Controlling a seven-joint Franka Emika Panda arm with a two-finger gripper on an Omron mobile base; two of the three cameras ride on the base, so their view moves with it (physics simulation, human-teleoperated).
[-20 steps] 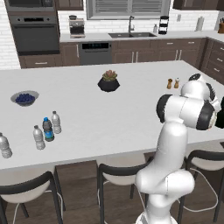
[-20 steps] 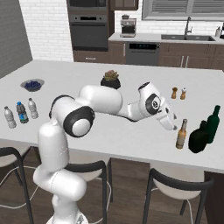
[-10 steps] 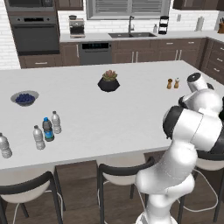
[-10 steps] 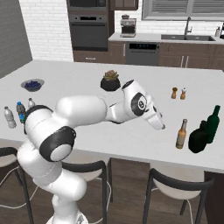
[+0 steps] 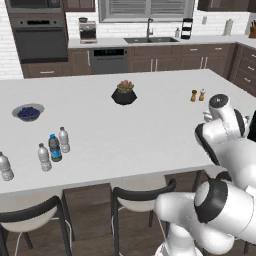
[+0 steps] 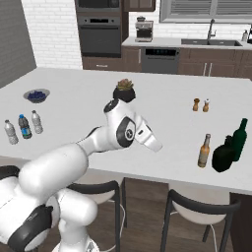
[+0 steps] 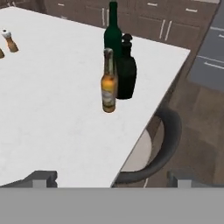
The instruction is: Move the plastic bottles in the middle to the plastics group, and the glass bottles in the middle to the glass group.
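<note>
The slim amber glass bottle (image 7: 108, 83) (image 6: 204, 150) stands upright near the counter's right front corner, touching or just in front of a tall green bottle (image 7: 113, 26) and a squat dark bottle (image 7: 127, 70) of the glass group. My gripper (image 7: 111, 178) (image 6: 153, 143) is open with nothing between its fingers, hanging back from the amber bottle over the counter's front part. Far left, the dark blue-capped plastic bottle (image 5: 54, 148) (image 6: 24, 126) stands between two clear white-capped water bottles (image 5: 63, 139) (image 5: 44, 157). Another clear bottle (image 5: 5, 166) stands further left.
A potted plant (image 5: 124, 93) sits mid-counter, a bowl of blueberries (image 5: 28, 112) at the left, and salt and pepper shakers (image 6: 201, 105) toward the right. Dark stools (image 7: 164, 144) line the counter's front edge. The white counter (image 5: 150, 125) is bare between the groups.
My hand has drawn back leftward from the amber bottle, which stays standing by the glass group. The jaws have remained open.
</note>
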